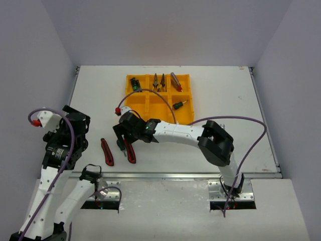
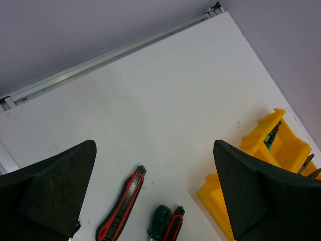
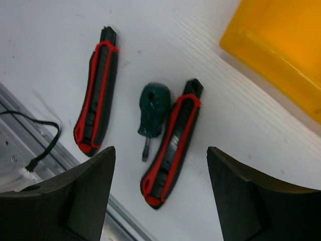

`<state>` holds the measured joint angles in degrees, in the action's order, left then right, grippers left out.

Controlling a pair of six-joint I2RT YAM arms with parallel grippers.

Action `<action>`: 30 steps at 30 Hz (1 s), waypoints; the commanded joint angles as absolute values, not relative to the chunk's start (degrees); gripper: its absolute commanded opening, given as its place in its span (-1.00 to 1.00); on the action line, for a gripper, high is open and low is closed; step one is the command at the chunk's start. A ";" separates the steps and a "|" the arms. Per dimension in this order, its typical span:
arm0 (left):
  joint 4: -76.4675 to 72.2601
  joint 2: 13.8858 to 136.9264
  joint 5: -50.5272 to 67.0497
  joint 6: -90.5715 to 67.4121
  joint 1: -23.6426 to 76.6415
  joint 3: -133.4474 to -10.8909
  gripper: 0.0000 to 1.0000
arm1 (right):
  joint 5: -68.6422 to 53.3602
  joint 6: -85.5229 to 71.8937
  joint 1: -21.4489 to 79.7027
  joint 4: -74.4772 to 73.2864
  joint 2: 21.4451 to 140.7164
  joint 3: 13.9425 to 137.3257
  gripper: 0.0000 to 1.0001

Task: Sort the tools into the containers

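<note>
Two red-black utility knives lie on the table near its front edge, one (image 1: 107,151) to the left and one (image 1: 131,151) to the right. A stubby green-handled screwdriver (image 3: 152,113) lies between them, touching the right knife (image 3: 170,138). My right gripper (image 3: 160,150) hovers open just above that knife and screwdriver, with nothing between its fingers. My left gripper (image 2: 154,145) stands wide open and empty, higher up at the left (image 1: 79,125). The yellow tray (image 1: 134,102) holds pliers (image 1: 159,82), a green screwdriver (image 1: 179,105) and other small tools.
A metal rail (image 1: 175,175) runs along the table's near edge. A thin black cable (image 3: 45,145) lies by that rail, close to the left knife (image 3: 95,93). White walls close in the table on three sides.
</note>
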<state>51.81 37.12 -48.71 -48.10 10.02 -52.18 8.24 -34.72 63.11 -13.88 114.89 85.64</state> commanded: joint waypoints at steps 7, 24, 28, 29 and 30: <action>56.16 35.64 -54.58 -54.58 9.40 -54.63 1.00 | 11.16 -37.47 66.05 -16.24 128.35 100.76 0.37; 49.83 35.51 -49.48 -47.16 9.49 -52.96 1.00 | 15.44 -35.99 66.97 -17.69 138.18 105.11 -0.14; 49.67 35.49 -49.32 -46.95 9.49 -52.91 1.00 | 16.57 -36.30 67.05 -17.71 138.12 104.21 -0.36; 49.46 35.51 -49.11 -46.67 9.49 -52.84 1.00 | 16.06 -35.90 66.99 -16.60 137.21 103.15 -0.48; 49.20 35.57 -48.78 -46.39 9.49 -52.76 1.00 | 14.55 -35.58 66.97 -15.55 136.29 102.25 -0.53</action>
